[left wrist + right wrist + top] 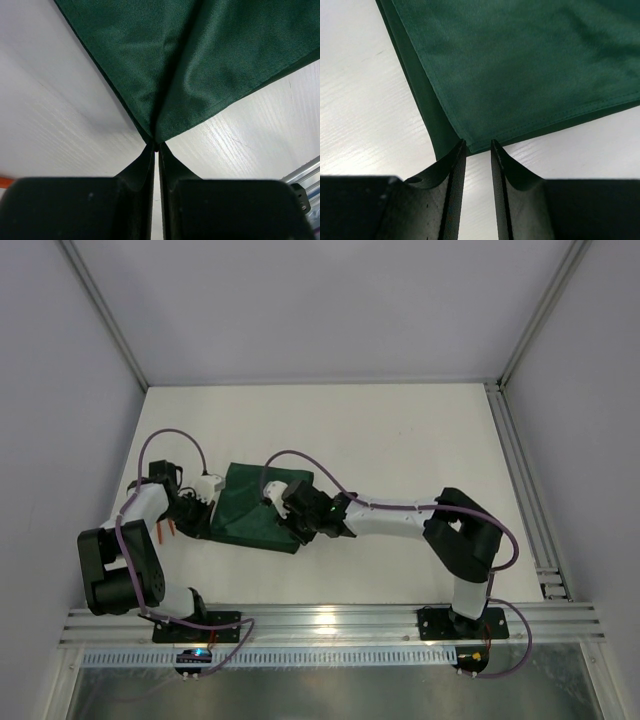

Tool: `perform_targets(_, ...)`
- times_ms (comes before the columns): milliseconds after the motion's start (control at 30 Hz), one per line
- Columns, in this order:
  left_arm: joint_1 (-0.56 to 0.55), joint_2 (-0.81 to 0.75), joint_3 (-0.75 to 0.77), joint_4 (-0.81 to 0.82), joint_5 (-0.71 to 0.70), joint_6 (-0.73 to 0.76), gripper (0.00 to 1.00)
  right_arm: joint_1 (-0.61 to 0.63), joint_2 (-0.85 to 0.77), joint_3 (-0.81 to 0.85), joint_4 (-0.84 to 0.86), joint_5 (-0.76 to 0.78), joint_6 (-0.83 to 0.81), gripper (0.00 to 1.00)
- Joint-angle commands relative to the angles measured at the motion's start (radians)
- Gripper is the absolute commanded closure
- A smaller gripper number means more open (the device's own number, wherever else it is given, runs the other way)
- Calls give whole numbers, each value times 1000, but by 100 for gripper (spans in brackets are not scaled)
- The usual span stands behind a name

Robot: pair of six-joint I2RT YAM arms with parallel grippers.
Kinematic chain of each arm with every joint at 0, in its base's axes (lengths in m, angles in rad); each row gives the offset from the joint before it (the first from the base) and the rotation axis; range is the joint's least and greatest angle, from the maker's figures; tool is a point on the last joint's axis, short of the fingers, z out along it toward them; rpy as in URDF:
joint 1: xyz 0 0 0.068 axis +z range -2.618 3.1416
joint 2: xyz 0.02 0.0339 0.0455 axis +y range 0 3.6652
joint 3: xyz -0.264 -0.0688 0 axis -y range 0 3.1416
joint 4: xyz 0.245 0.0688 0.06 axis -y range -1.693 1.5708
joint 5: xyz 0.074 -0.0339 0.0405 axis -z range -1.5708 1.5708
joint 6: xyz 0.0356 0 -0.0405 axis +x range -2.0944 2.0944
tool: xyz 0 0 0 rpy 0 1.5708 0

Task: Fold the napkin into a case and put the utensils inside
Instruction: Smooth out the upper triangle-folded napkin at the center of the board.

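Observation:
The dark green napkin [250,508] lies folded on the white table, between the two arms. My left gripper [203,518] is at the cloth's left side, and in its wrist view the jaws [156,145] are shut on a napkin [190,65] corner, with creases fanning out from the pinch. At the cloth's right side is my right gripper [296,530]; its jaws [477,145] stand a little apart, with a corner of the napkin's [520,65] top layer lying flat at the tips, not pinched. The orange utensils [166,530] lie left of the left gripper, mostly hidden by the arm.
An aluminium rail [330,618] runs along the table's near edge, and another [520,480] lines the right side. Purple cables [300,458] loop over both arms. A thin orange sliver [4,181] shows at the left wrist view's edge.

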State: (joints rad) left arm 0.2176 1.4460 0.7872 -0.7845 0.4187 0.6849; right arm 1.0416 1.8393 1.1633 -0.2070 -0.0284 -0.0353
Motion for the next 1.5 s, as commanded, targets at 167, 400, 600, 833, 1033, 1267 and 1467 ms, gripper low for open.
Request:
perform_targets(167, -3, -24, -2, -1, 5, 11, 95, 8, 55, 79, -20, -31, -86, 69)
perform_targets(400, -3, -27, 1, 1, -1, 10, 96, 8, 100, 85, -48, -68, -87, 69)
perform_targets(600, -3, -26, 1, 1, -3, 8, 96, 8, 63, 59, -46, -53, -98, 69)
perform_targets(833, -1, -26, 3, -1, -3, 7, 96, 18, 14, 46, -46, -74, -138, 69)
perform_targets(1033, -3, -26, 3, -2, -5, 5, 96, 21, 29, 44, -57, -80, -156, 69)
perform_targets(1267, -1, -22, 3, -4, -4, 8, 96, 24, 57, 47, -55, -44, -152, 78)
perform_targets(1467, -3, -27, 3, -10, -3, 15, 96, 23, 67, 47, -52, -15, -143, 95)
